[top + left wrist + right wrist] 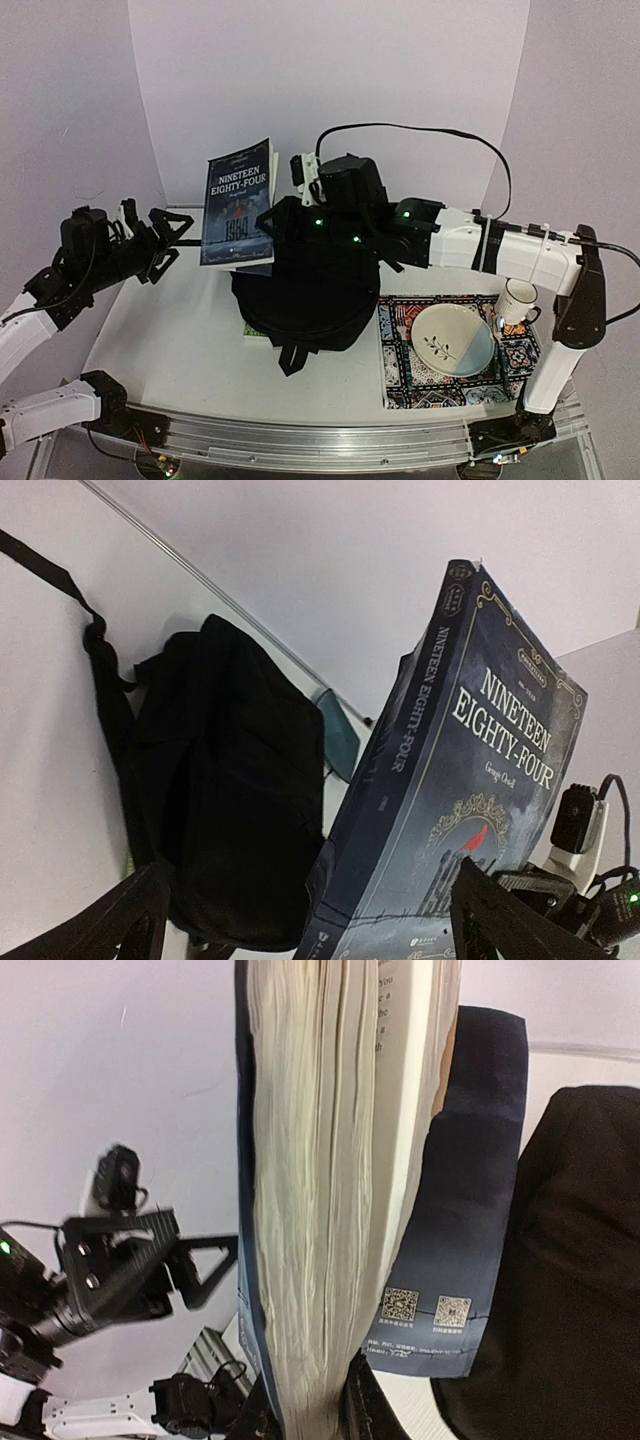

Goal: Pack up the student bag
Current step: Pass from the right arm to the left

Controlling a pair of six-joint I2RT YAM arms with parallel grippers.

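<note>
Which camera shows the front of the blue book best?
The left wrist camera: the book is close, with its cover and title large. The top camera shows the cover too, but small. The right wrist camera shows only page edges and a cover flap.

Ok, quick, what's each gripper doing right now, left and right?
Left gripper: open, holding nothing.
Right gripper: closed on the dark blue paperback book.
</note>
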